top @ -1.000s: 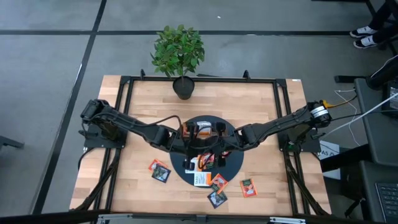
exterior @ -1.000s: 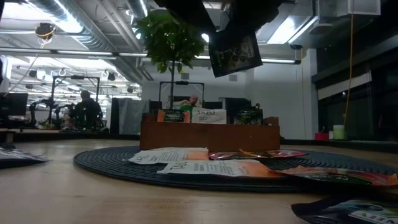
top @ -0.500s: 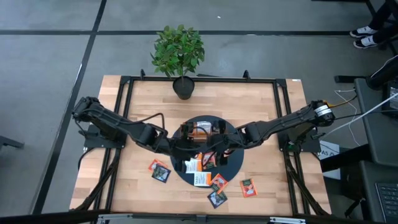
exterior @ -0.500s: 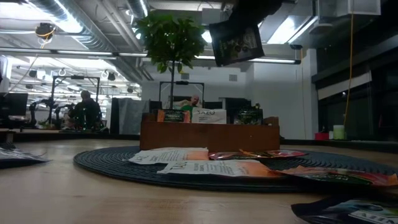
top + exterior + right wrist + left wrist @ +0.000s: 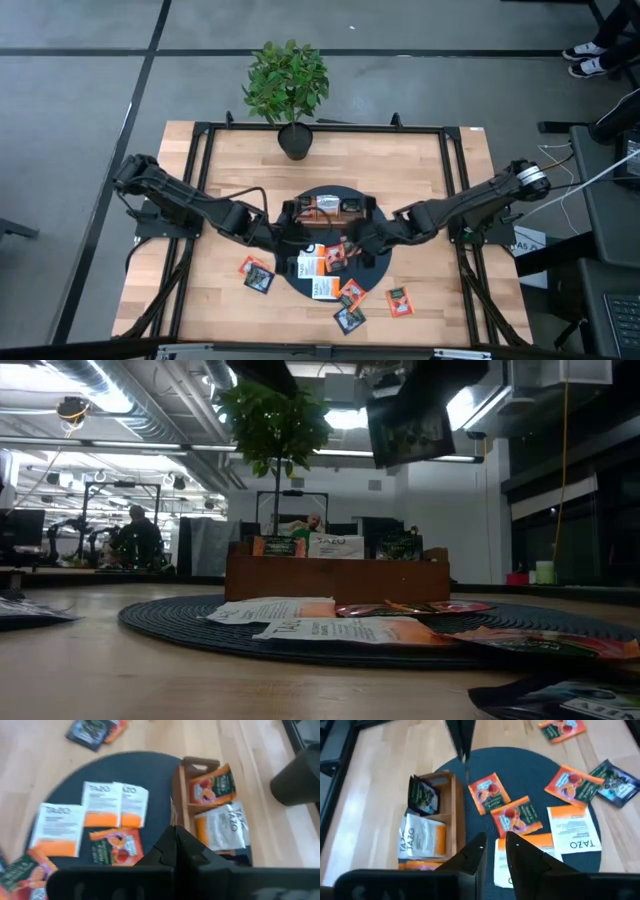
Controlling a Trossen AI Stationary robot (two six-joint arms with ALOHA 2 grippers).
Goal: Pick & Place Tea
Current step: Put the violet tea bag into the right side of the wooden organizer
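A long brown wooden tray stands on a round dark mat, with orange, white and dark tea sachets upright in its compartments. Several more sachets lie flat on the mat and on the table at its near side. My right gripper is above the mat's middle, near the tray, shut on a dark sachet. My left gripper hovers over the mat's left part, slightly open and empty. My right gripper pinches the dark sachet by its top edge between its two fingers, coming from above. The sachet hangs below the fingers, high clear of the mat and the tray. It shows edge-on in the left wrist view.
A potted plant stands at the table's far edge behind the tray. Loose sachets lie left of the mat and to its near right. Black frame rails run along the table's sides. Bare wood lies far left and far right.
My right gripper has carried the hanging dark sachet toward the table's right and a little toward the near edge, still clear of the tray. My left gripper has drawn back from the tray a little toward the table's left.
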